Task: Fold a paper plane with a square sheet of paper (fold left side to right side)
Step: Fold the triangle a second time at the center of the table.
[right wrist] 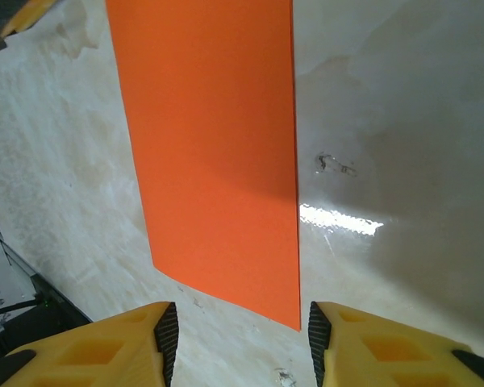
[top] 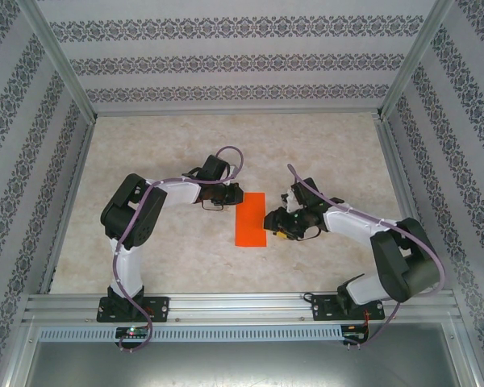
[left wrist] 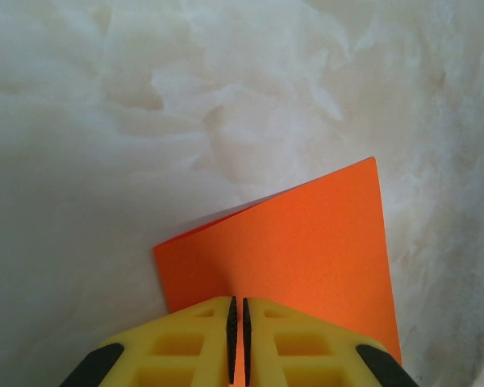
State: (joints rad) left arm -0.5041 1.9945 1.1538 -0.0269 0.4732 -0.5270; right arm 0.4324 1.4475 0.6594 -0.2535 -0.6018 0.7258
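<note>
The square sheet of paper (top: 251,219) is bright orange and lies flat mid-table as a narrow upright rectangle, with a doubled edge showing at its far side in the left wrist view (left wrist: 306,250). My left gripper (top: 232,197) is nearly shut, its yellow fingertips (left wrist: 238,310) sitting over the sheet's upper left corner; whether they touch it is hidden. My right gripper (top: 270,219) stands at the sheet's right edge, low on it. Its jaws (right wrist: 242,318) are open, and the sheet's near corner (right wrist: 218,145) points into the gap without touching either pad.
The pale marbled tabletop (top: 169,258) has free room around the sheet. Aluminium posts and patterned walls (top: 436,121) close in three sides, and a metal rail (top: 242,305) runs along the near edge by both arm bases.
</note>
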